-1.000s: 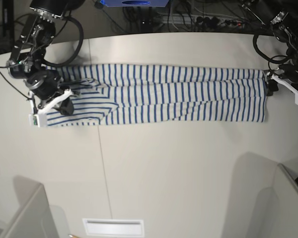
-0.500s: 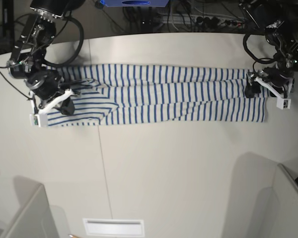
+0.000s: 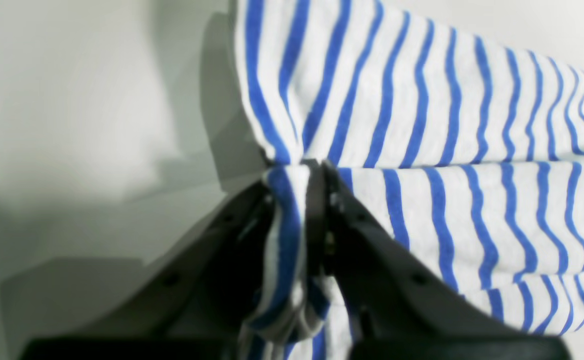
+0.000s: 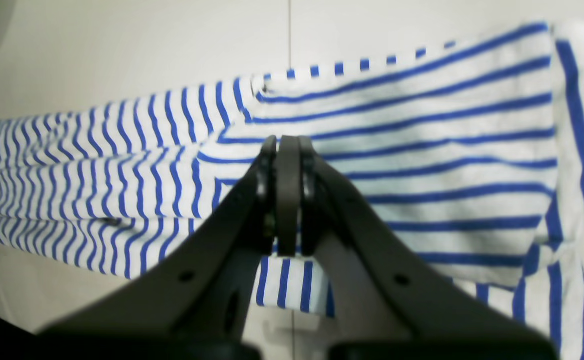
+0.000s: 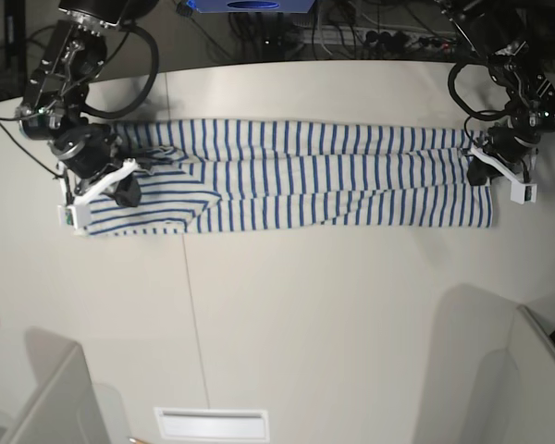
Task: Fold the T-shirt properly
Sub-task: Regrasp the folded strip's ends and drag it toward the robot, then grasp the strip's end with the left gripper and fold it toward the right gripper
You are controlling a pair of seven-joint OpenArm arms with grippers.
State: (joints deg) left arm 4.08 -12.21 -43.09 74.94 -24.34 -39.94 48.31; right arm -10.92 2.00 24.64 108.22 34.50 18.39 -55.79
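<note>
The T-shirt (image 5: 296,176) lay on the counter (image 5: 333,314) as a long narrow strip; cross folds remained. Left end effector (image 3: 317,172) pinched its hem; right end effector (image 4: 287,145), closed, grip unclear, at the other end.

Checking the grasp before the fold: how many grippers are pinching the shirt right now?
1 for certain. The left gripper pinches the shirt at its end. The right gripper is shut over the other end, but no cloth shows between its fingers; a pinch there may be hidden.

pale table (image 5: 305,314), cables (image 5: 370,37) behind it
</note>
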